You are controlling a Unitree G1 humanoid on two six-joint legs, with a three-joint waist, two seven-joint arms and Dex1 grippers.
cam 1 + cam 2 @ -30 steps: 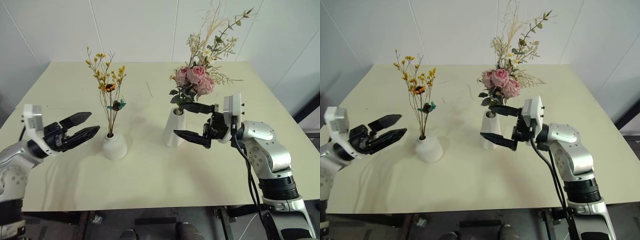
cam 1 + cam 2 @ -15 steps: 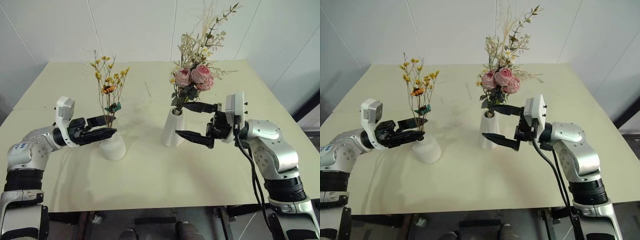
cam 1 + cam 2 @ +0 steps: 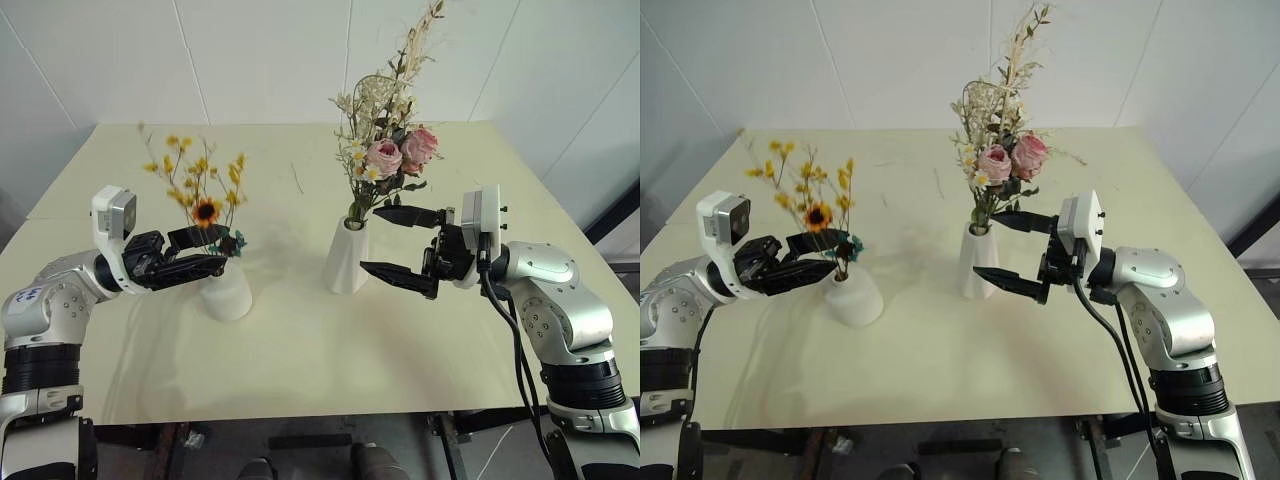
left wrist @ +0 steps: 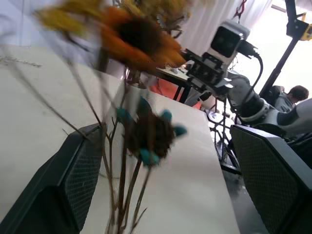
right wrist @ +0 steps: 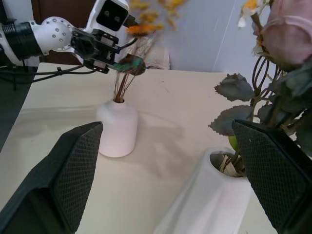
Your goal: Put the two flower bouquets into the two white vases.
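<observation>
The small yellow-orange sprig (image 3: 205,212) stands in the short white vase (image 3: 228,297) and leans left. My left gripper (image 3: 212,252) is open, with its jaws on either side of the sprig's thin stems (image 4: 122,185) just above the vase mouth. The larger bouquet (image 3: 385,155) of pink roses, daisies and pale grasses stands in the tall white vase (image 3: 343,262). To that vase's right, my right gripper (image 3: 368,238) is open and empty. One finger is level with the vase mouth, the other lower by its side. Whether it touches the vase I cannot tell.
Both vases stand mid-table on the pale yellow table (image 3: 300,350), about a hand's length apart. A loose thin twig (image 3: 298,178) lies flat behind them. White wall panels close the far side. A person (image 4: 292,93) sits in the background of the left wrist view.
My left gripper has come in from the left and now straddles the sprig's stems; the sprig has tipped leftward. The large bouquet has turned in its vase and stands more upright. The right gripper has moved a little to the right.
</observation>
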